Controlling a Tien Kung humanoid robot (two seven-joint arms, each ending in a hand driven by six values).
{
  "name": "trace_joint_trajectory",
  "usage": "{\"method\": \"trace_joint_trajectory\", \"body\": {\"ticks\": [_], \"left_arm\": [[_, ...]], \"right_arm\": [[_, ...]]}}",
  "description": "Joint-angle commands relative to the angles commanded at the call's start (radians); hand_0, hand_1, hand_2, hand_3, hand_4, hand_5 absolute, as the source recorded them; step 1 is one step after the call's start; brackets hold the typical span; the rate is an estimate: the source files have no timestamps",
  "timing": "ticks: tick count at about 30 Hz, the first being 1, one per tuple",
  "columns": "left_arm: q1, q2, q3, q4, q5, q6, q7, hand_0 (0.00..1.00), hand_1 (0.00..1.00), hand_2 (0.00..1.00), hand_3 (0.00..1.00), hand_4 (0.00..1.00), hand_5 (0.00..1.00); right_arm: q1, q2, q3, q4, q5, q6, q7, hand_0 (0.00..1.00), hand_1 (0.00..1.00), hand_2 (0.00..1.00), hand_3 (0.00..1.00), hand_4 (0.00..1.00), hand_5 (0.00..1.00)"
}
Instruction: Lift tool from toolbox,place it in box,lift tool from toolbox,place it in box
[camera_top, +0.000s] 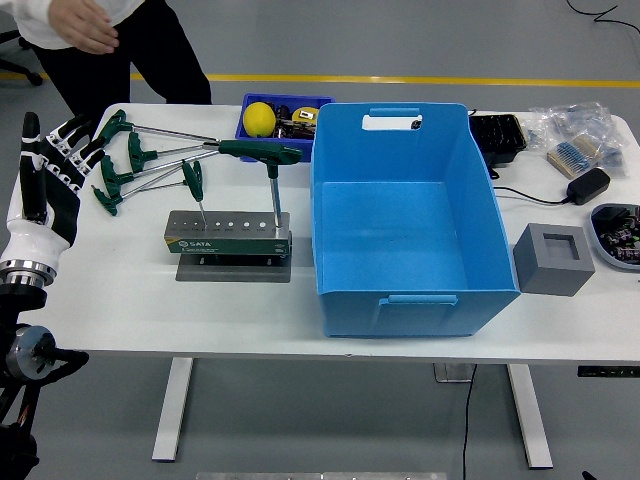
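A grey metal tool stand sits on the table left of centre. Two green T-handle wrenches stand upright in it: a small one at the left and a large one at the right. Several more green T-handle wrenches lie flat on the table behind the stand. The large blue box stands empty to the right of the stand. My left hand is raised at the table's left edge, fingers spread, holding nothing, just left of the tools. My right arm is out of sight.
A small blue bin with a yellow ball stands behind the tools. At the right are a grey foam block, a black tray, a charger and bagged parts. A person's hand hovers at the top left.
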Motion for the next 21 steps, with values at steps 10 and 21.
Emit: {"method": "trace_joint_trajectory", "body": {"ticks": [10,21], "left_arm": [[0.001,0.001,0.000,0.000,0.000,-0.002,0.001,0.845,0.810,0.871,0.785,0.998,0.939],[0.002,0.001,0.001,0.000,0.004,-0.007,0.005,0.846,0.812,0.871,0.785,0.998,0.937]], "right_arm": [[-0.001,0.000,-0.002,0.000,0.000,0.000,-0.001,0.733,0.720,0.788,0.720,0.950,0.838],[-0.001,0.000,-0.001,0.000,-0.001,0.000,0.000,0.733,0.720,0.788,0.721,0.949,0.837]]}}
